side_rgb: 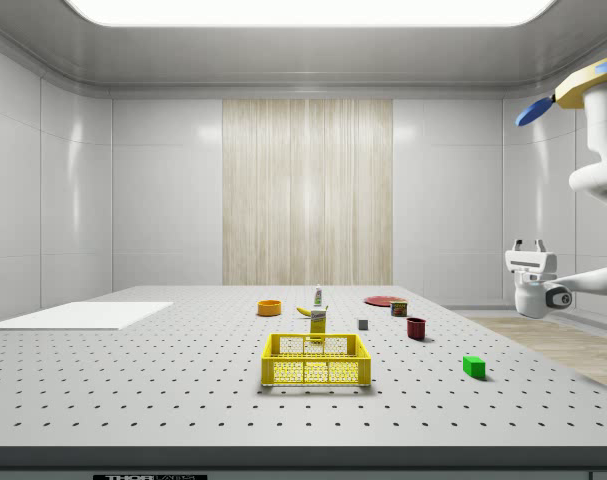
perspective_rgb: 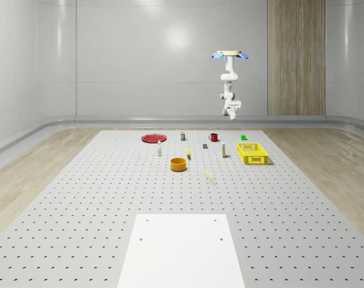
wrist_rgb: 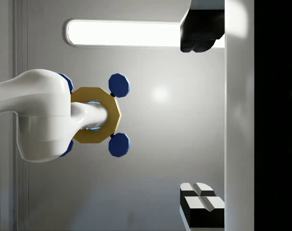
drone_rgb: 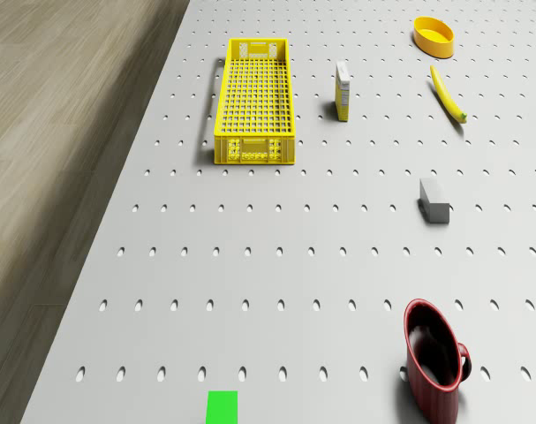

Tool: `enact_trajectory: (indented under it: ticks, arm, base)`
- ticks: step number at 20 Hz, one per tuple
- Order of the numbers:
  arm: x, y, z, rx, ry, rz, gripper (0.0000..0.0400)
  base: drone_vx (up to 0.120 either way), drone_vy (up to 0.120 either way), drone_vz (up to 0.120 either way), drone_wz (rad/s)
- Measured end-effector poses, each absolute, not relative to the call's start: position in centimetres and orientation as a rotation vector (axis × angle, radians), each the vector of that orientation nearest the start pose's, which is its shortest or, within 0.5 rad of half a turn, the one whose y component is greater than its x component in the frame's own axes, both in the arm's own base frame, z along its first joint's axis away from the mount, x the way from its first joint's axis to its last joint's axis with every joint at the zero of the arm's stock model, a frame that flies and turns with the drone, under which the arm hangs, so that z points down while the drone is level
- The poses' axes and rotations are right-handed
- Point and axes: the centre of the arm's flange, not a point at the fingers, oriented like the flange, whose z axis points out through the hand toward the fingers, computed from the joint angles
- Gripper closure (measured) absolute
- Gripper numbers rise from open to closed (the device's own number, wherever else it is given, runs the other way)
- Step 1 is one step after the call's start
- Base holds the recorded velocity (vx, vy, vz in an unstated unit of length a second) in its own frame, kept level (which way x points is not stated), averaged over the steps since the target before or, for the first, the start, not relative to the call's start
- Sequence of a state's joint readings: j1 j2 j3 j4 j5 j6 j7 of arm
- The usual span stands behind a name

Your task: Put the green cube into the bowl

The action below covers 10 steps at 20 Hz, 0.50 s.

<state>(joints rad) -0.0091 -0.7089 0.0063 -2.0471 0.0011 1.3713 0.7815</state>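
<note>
Hovering high above the far edge of the desk [perspective_rgb: 110, 198], the drone [perspective_rgb: 229, 55] hangs its arm down with the tool [side_rgb: 531, 248] turned upward, well above the green cube [perspective_rgb: 243, 137]; its fingers [wrist_rgb: 201, 38] stand spread apart, grasping nothing. One yellow crate [perspective_rgb: 252, 153] lies near the green cube and looks empty through its mesh. One orange bowl [perspective_rgb: 179, 164] sits farther from the cube, beyond the crate, with nothing seen in it. One dark red mug [drone_rgb: 436, 367] stands close beside the cube, its inside dark. One banana [drone_rgb: 448, 94], one grey block [drone_rgb: 434, 200], one small carton [drone_rgb: 343, 90] and one red plate [perspective_rgb: 153, 138] lie scattered past the mug. Around the grey perforated desk runs a wooden floor [perspective_rgb: 32, 162], with pale panelled walls.
</note>
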Motion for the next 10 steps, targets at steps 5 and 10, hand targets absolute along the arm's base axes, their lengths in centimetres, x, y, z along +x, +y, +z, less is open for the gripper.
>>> enact_trajectory:
  ticks: [5,10]
  arm:
    - [30.27,0.07,69.13,-2.895,1.199,-0.058,0.0]
    - [30.23,0.17,69.13,-2.902,1.202,-0.069,0.0]
  base:
    - [0.12,0.12,0.0,0.0]
    - [0.112,0.12,0.0,0.0]
